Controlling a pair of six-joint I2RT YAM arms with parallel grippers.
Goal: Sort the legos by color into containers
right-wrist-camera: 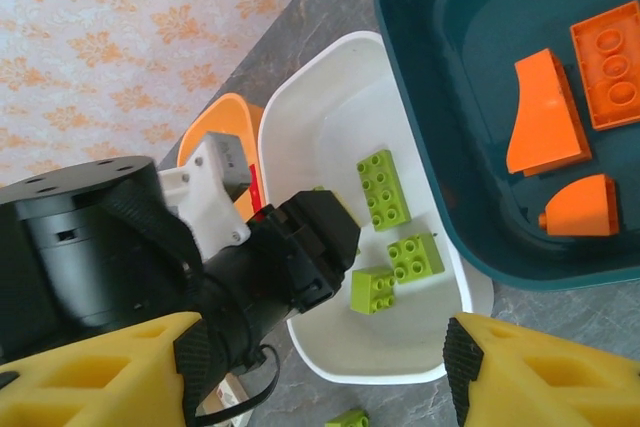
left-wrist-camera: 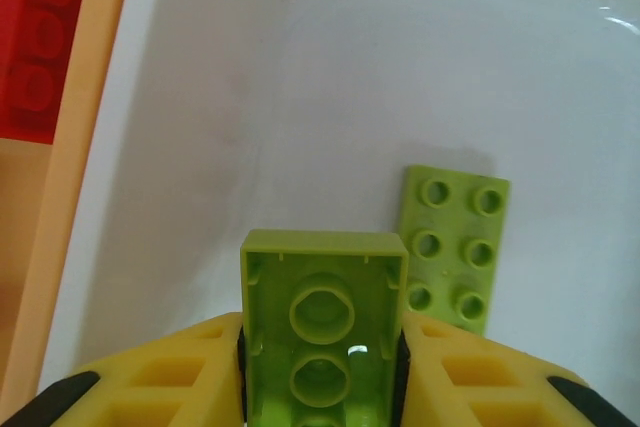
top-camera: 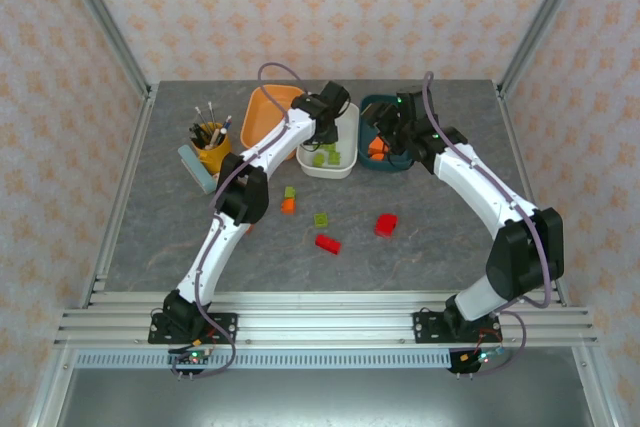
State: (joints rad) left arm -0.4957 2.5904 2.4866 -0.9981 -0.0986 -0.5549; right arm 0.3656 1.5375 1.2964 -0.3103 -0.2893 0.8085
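Over the white tub [left-wrist-camera: 400, 77], the left gripper [left-wrist-camera: 322, 347] pinches a green brick [left-wrist-camera: 322, 287] by its long sides, hollow underside toward the wrist camera. The brick hangs above the tub floor, just beside a flat green plate [left-wrist-camera: 455, 247] lying there. The orange tub [left-wrist-camera: 90, 147], with a red brick [left-wrist-camera: 40, 37] in it, borders the white one on the left.

The right gripper [right-wrist-camera: 322, 347] is spread wide and empty. It hovers near the teal tub [right-wrist-camera: 450, 47], which holds orange pieces [right-wrist-camera: 545, 112], and looks down on the left arm's wrist.

The drop looks imminent, and a few things could spoil it. If the fingers part unevenly, the brick may cling to one pad and swing out. It could then tumble, strike the plate and skip toward the orange tub's rim. The greater risk is crowding: both wrists sit close together above neighbouring tubs, so a careless lift or sweep by either arm could knock the other or shove a tub.

Two red bricks [top-camera: 386, 224], two green [top-camera: 321, 219] and two orange [top-camera: 288, 205] wait on the tabletop [top-camera: 430, 247].
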